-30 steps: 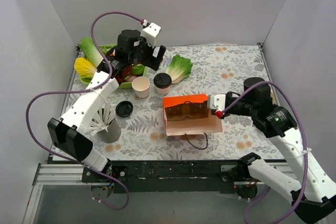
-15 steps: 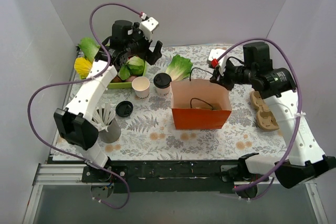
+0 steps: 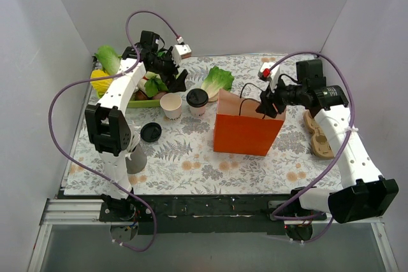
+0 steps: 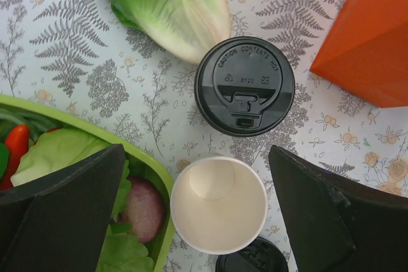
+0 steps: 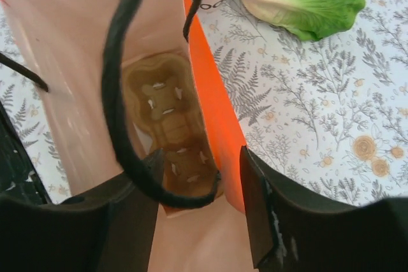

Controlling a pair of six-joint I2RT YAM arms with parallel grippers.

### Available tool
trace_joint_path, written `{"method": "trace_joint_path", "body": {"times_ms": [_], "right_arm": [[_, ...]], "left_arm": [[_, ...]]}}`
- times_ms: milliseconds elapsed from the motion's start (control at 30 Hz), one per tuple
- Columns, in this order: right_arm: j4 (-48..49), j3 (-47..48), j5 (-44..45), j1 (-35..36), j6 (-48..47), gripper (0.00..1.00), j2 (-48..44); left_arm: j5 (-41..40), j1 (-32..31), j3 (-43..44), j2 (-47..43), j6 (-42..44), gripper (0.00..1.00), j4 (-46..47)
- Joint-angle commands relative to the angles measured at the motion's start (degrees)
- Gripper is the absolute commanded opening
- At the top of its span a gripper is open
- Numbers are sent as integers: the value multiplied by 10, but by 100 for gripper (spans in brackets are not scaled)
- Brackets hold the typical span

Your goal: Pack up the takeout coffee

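Bag (image 3: 245, 133) went from lying flat to standing upright, mouth up. Right pincer (image 5: 201, 157) moved with it to the rim. Left pincer (image 4: 196, 157) swung in over the two cups and widened.

Left pincer: spread wide, holding nothing. Bare cup (image 4: 218, 205) sits squarely between its fingers. Coffee (image 4: 245, 86), lid on, stands on the table (image 4: 76, 62) just beyond the fingertips, toward the right-finger side and close beside the bare cup; contact cannot be told. Lettuce (image 4: 166, 1) lies further ahead, near the coffee's lid. Tray (image 4: 143, 157) edge passes by the left finger. Loose lid (image 4: 250, 263) lies behind the bare cup.

Right pincer: partly parted. The bag's wall and handle (image 5: 121, 93) stand between the jaws with a gap showing, so it appears to clamp nothing. Brown insert (image 5: 167, 125) lies at the bag's bottom.

Judgement: the step in hand is the left pincer's grasp of the coffee.
- Closing where it hangs would likely catch the bare cup.
- It should shift forward until the black lid is centred between the fingers, then descend.
- The grip belongs on the paper wall below the lid; the lid itself may pop off.
- The fingers need to pass clear of the bare cup and the lettuce.
- The squeeze should be light, since a paper cup would buckle and spill.
- The bag looks free-standing, so the right pincer is best left by the rim to steady the mouth.
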Motion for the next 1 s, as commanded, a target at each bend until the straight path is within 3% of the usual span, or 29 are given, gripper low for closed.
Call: {"method": "trace_joint_path", "body": {"times_ms": [0,167,467,733,967], "right_arm": [[49,14,-5,-9,23,63,10],[85,11,4,-33,76,76,24],[57,60,-26,-70,60,80,78],[66,67,-59,-86,69,80,84],[65,59,-62,-87,64,80,69]], "left_arm": [[39,-8,28,-5,70,98,-27],[24,-28,-29,-18,100,98,24],[2,-82,-102,-18,15,98,164],[3,-83,-71,21,0,97,144],[14,-83,-48,33,46,90,74]]}}
